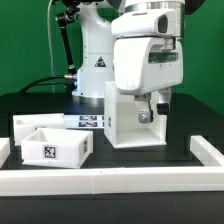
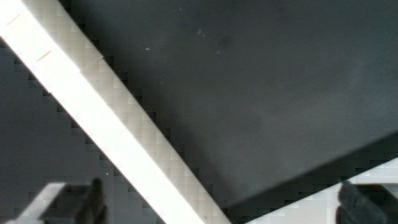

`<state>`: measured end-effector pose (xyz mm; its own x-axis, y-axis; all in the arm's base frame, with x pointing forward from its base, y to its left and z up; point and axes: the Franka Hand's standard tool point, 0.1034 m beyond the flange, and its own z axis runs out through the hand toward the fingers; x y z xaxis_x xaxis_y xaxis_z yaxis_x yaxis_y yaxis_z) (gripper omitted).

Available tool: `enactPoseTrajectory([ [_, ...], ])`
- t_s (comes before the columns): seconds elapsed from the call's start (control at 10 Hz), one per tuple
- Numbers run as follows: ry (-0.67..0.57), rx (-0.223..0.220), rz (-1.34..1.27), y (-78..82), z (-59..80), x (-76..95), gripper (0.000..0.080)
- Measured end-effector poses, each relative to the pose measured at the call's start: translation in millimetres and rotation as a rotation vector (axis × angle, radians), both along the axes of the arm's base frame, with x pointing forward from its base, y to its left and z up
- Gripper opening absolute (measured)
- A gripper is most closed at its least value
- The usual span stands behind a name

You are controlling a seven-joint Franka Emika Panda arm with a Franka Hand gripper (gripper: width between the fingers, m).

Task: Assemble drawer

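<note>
The drawer's white hollow housing (image 1: pixel 120 128) stands upright on the black table at the centre. My gripper (image 1: pixel 152 109) hangs in front of it on the exterior view's right side. In the wrist view the low white front rail (image 2: pixel 107 110) runs diagonally across the picture, and my gripper (image 2: pixel 222 207) is open, with the fingers well apart. A smaller white open-top tray (image 1: pixel 62 140) with a square tag (image 1: pixel 47 153) lies at the exterior view's front left, away from the gripper.
A low white rail (image 1: pixel 120 180) borders the table at the front and on both sides. The marker board (image 1: pixel 90 122) lies flat behind the tray, to the exterior view's left of the housing. The robot's base stands at the back.
</note>
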<state>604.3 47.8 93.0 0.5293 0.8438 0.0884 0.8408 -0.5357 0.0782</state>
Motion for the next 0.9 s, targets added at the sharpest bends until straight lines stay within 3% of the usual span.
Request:
enactPoseTrajectory([
  [0.5, 0.000, 0.003, -0.019, 0.4, 0.7, -0.6, 0.0650],
  [0.7, 0.035, 0.027, -0.289, 7.7, 8.7, -24.4, 0.0650],
  [0.9, 0.073, 0.055, -0.516, 12.3, 8.1, -32.5, 0.0650],
])
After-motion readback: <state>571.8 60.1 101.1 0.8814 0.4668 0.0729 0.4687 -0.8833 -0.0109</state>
